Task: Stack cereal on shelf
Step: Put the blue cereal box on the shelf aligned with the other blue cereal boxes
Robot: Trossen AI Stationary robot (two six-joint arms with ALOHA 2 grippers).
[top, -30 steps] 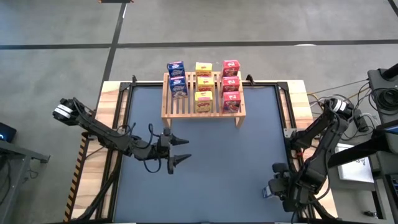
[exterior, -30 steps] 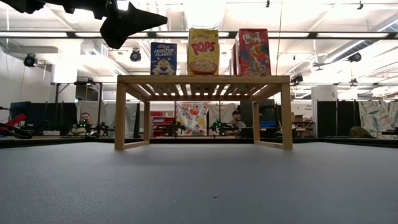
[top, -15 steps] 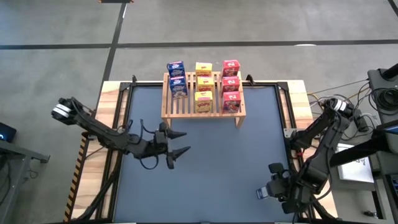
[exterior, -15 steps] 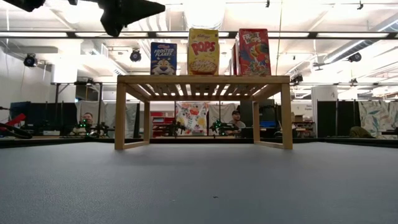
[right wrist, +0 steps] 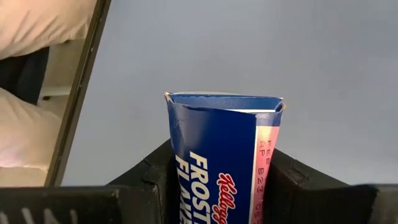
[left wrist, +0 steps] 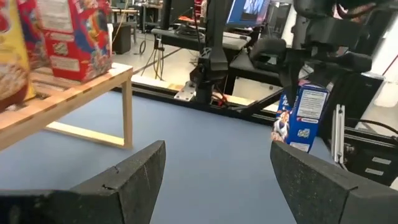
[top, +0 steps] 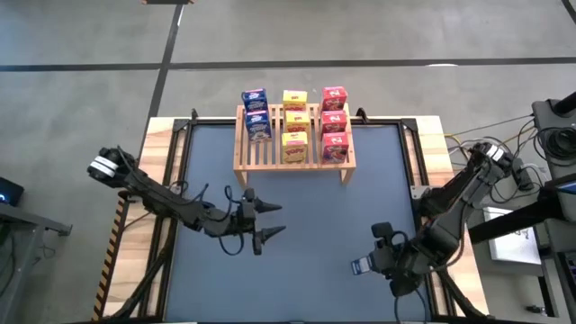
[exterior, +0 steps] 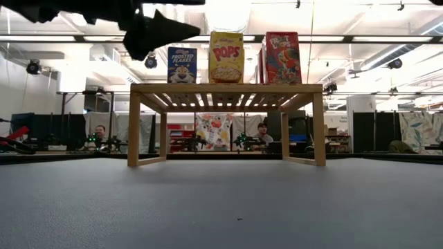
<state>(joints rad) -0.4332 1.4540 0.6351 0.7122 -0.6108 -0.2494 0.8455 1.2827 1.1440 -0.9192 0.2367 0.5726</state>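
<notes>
- My right gripper (top: 362,265) sits at about five o'clock on the table (top: 297,288), clamped on a blue cereal box (right wrist: 225,158); the box is pinched upright between both fingers.
- My left gripper (top: 273,220) hovers between six and seven o'clock from the shelf (top: 293,157), fingers spread wide, holding nothing.
- From the left wrist I see that blue box held across the table, well apart from the shelf.
- On the shelf I count eight boxes: two blue boxes (top: 256,112) at eleven o'clock, three yellow boxes (top: 294,125) down the middle, three red boxes (top: 335,123) at one o'clock.
- All eight stand upright on the slats.
</notes>
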